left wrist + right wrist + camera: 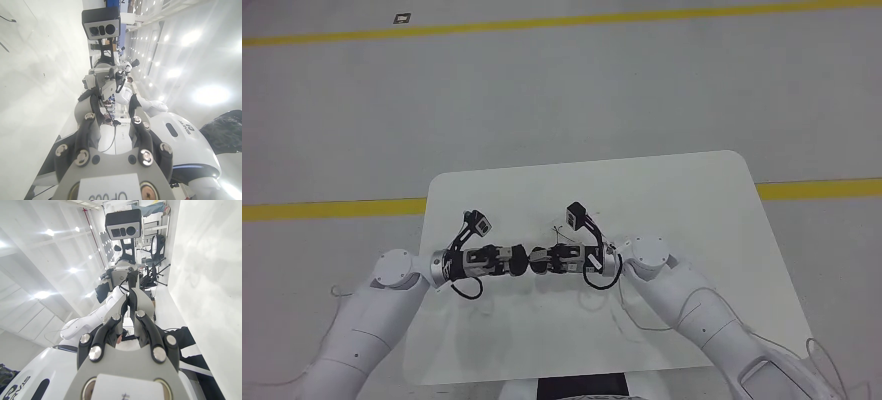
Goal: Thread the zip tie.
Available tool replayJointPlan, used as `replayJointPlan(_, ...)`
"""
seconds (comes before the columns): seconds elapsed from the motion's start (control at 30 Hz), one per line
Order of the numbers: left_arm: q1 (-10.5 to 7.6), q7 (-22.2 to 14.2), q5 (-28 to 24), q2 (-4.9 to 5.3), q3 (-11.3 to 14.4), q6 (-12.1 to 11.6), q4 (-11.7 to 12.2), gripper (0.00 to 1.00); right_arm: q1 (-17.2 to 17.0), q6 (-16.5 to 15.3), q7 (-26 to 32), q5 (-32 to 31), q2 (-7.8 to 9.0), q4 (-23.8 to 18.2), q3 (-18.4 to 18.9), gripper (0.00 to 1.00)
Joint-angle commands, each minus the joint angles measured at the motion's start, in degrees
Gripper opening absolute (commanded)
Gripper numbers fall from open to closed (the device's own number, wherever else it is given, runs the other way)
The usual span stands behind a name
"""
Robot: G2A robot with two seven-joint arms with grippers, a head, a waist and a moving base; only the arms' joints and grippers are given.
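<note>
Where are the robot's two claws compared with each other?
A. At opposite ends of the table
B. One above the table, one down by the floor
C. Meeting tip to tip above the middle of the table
C: in the top view the left gripper and the right gripper point at each other and meet above the middle of the white table.

Where I work.
White rounded table on pale grey floor with yellow stripes; round ceiling lights above me.
</note>
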Motion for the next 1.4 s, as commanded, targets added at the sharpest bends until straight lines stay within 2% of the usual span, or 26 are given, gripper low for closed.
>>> replayJointPlan(0.0, 0.07, -0.11, 0.0, 0.03, 0.0, 0.05, -0.1, 0.27, -0.06, -0.06, -0.01, 0.09, 0.0, -0.06, -0.01, 0.0)
replayJointPlan(0.37, 0.29, -0.1, 0.39, 0.14, 0.08, 0.26, -0.26, 0.18, -0.21, -0.24, 0.44, 0.3, 0.14, -0.35, 0.19, 0.0)
replayJointPlan(1.2, -0.95, -0.23, 0.85, -0.04, 1.42, 0.81, 0.61, 0.11, 0.12, 0.25, 2.12, 0.73, 0.46, -0.6, 0.4, 0.0)
replayJointPlan(1.37, -1.17, -0.3, 0.87, -0.07, 1.64, 0.74, 0.82, 0.0, 0.16, 0.11, 2.14, 1.15, 0.42, -0.43, 0.32, 0.0)
